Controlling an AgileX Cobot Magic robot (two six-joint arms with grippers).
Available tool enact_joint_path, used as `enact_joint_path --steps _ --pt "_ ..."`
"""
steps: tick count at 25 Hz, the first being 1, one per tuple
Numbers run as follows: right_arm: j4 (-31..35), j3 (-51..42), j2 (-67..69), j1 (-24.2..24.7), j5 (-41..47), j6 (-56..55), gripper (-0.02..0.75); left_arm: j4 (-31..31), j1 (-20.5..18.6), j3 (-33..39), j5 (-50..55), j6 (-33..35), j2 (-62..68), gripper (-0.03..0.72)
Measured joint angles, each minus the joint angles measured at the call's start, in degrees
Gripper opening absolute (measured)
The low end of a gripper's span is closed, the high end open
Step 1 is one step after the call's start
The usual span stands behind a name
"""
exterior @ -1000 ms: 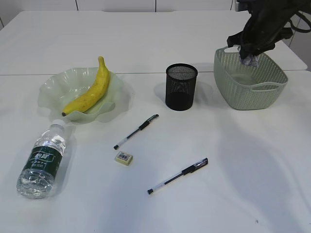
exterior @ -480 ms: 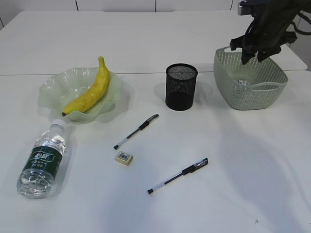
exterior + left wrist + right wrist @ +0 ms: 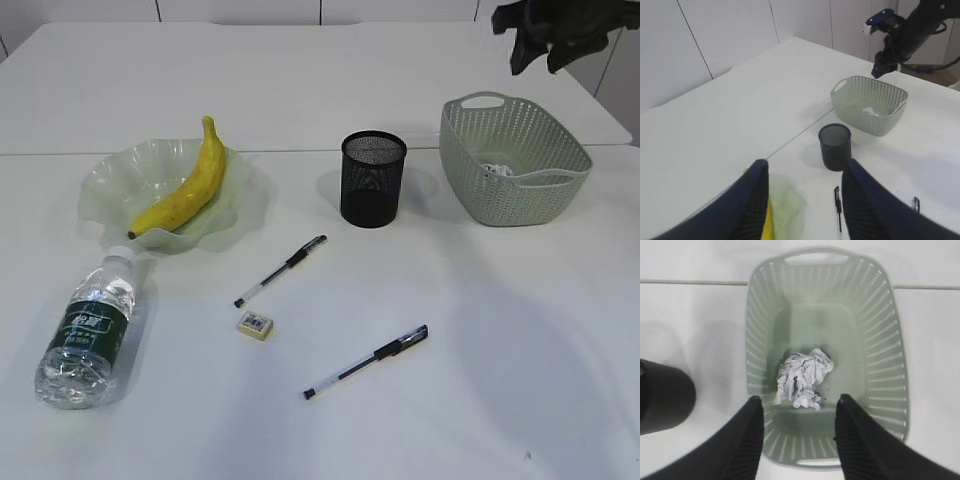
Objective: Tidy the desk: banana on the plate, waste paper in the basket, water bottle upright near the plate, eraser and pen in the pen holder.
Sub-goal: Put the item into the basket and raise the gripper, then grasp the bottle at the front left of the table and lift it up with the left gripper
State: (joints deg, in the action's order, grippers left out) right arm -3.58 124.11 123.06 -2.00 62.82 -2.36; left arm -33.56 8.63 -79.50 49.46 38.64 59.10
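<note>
Paper [image 3: 802, 379] lies crumpled on the floor of the basket [image 3: 470, 165], straight below the right gripper [image 3: 797, 440], whose fingers stand spread with nothing between them. The left gripper [image 3: 805, 200] is likewise spread and empty, held up high, back from the plate [image 3: 110, 175], where the banana [image 3: 190, 185] already rests. What remains lies at the front of the desk: the bottle [image 3: 88, 335] on its side just in front of the plate, cap toward the plate, long axis running front to back; two pens [image 3: 282, 270] [image 3: 367, 362] and the eraser [image 3: 255, 325] lie in front of the holder [image 3: 373, 178]. The bottle is far nearer the left arm, so righting it looks like that arm's job, with a grasp across the body. The pens both slant up to the right, nearer the middle.
</note>
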Motion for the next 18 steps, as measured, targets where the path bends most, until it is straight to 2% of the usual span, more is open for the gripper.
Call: enact_joint_path --steps 4,8,18 --pt "1.5 0.0 -3.1 0.0 2.3 0.0 0.352 3.6 0.0 0.0 -0.3 -1.1 -0.6 0.338" --pt "2.5 0.1 -5.6 0.0 4.8 0.0 0.353 9.7 0.0 0.0 -0.4 -3.6 -1.8 0.338" --pt "3.9 0.1 -7.8 0.0 8.9 0.0 0.353 36.2 0.0 0.0 2.5 -17.7 -4.8 0.338"
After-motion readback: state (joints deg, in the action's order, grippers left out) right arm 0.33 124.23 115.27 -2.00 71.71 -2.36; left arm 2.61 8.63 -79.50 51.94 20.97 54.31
